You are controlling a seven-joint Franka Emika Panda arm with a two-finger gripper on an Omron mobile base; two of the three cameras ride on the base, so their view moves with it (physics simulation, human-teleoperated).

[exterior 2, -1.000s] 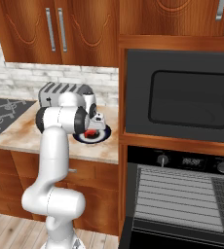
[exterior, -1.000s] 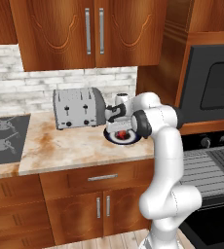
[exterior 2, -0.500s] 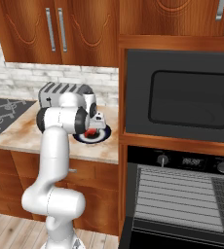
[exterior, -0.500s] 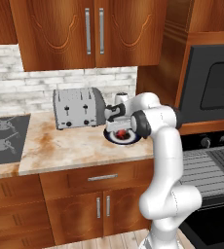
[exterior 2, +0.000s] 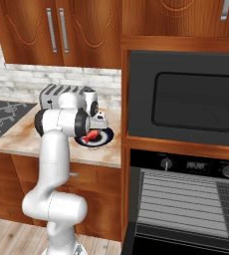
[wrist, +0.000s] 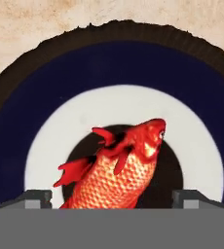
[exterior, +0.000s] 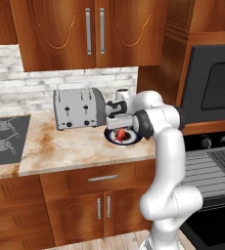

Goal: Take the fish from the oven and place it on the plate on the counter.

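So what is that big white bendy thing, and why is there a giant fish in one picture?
That is a robot arm in a pretend kitchen. Two pictures come from cameras behind it, one on each side. The third comes from a camera on its hand, looking straight down, so the little red fish looks huge. The fish lies on a dark blue plate with a white ring, on the tan counter next to the silver toaster. The hand's two fingers stand wide apart on either side of the fish, so it holds nothing. The oven is open.
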